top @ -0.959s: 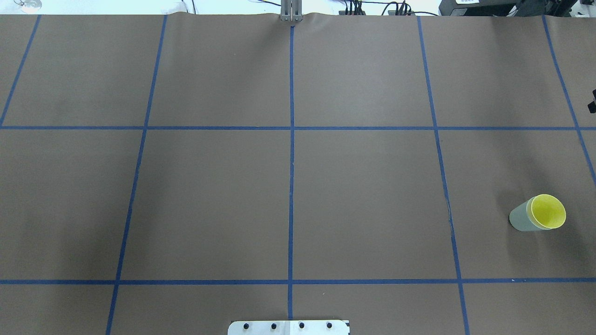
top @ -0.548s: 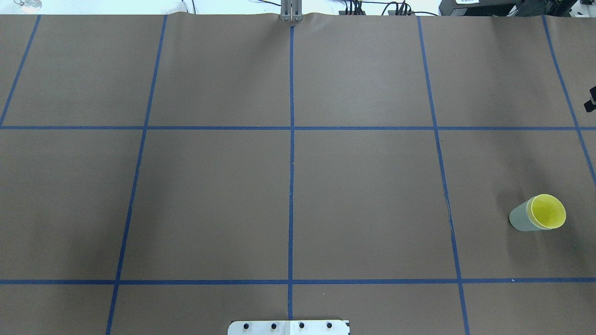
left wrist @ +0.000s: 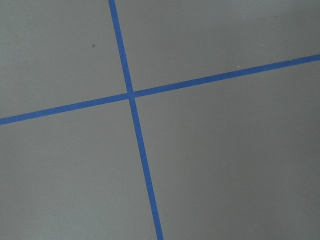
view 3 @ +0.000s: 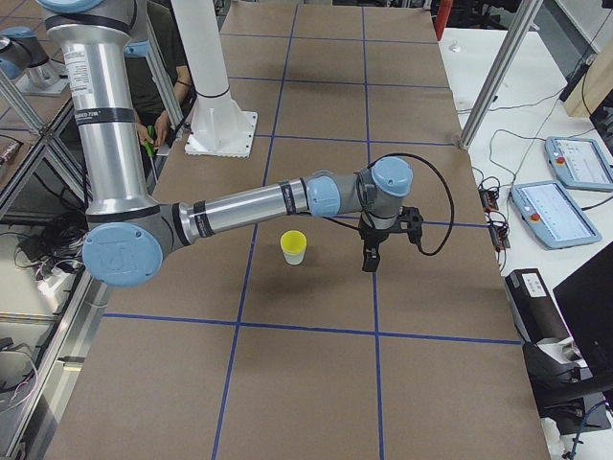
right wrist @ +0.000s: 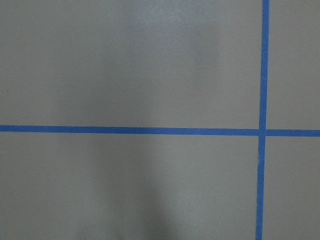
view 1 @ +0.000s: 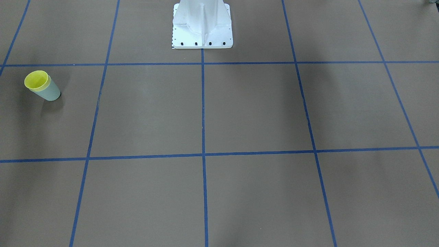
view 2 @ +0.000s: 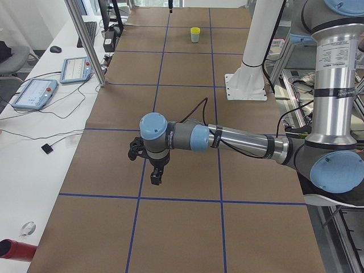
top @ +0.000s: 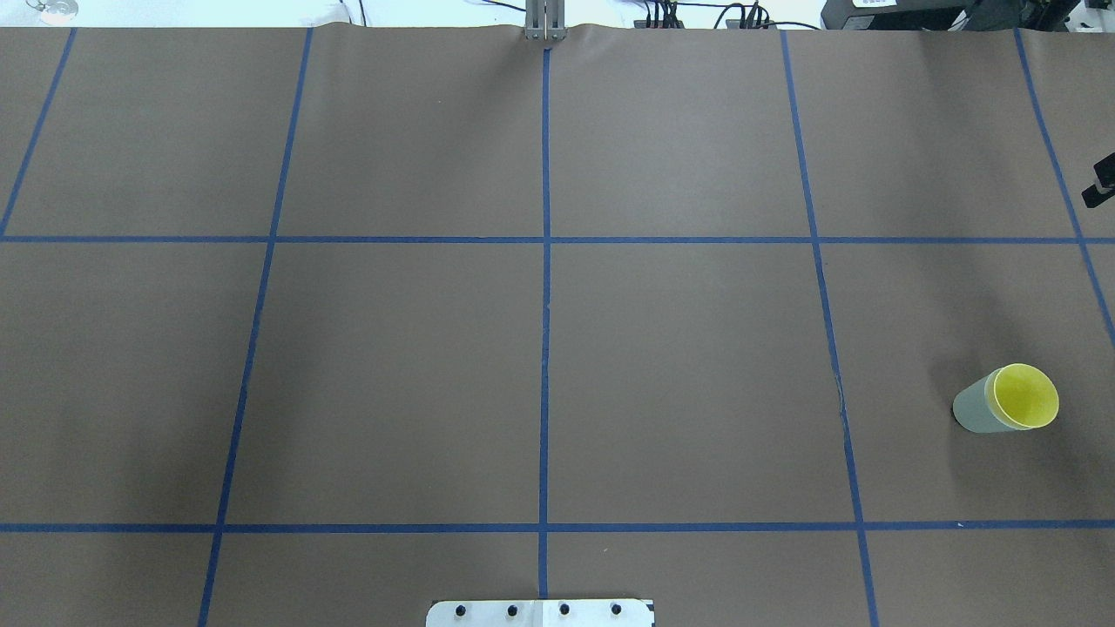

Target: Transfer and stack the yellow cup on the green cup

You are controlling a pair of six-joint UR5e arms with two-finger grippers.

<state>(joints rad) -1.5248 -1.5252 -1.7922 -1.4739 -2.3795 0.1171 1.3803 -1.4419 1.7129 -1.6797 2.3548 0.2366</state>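
Note:
The yellow cup (top: 1026, 396) sits nested inside the green cup (top: 971, 414), upright on the brown table at the right in the overhead view. The stack also shows at the left in the front-facing view, yellow cup (view 1: 36, 79) in green cup (view 1: 51, 92). My right gripper (view 3: 369, 261) hangs over the table just beside the stack, apart from it; only a dark sliver of it (top: 1099, 187) shows at the overhead view's right edge. My left gripper (view 2: 154, 177) hangs over the table's other end, far from the cups. Both are open. Both wrist views show only bare table.
The robot's white base (view 1: 202, 24) stands at the table's near middle edge. Blue tape lines (top: 545, 348) grid the brown table. Control pendants (view 2: 34, 91) and metal posts (view 2: 85, 40) stand along the far side. A person (view 3: 153, 96) is behind the base.
The dark sliver of the right gripper at the overhead view's right edge has crept a little farther into view. The cups have not moved.

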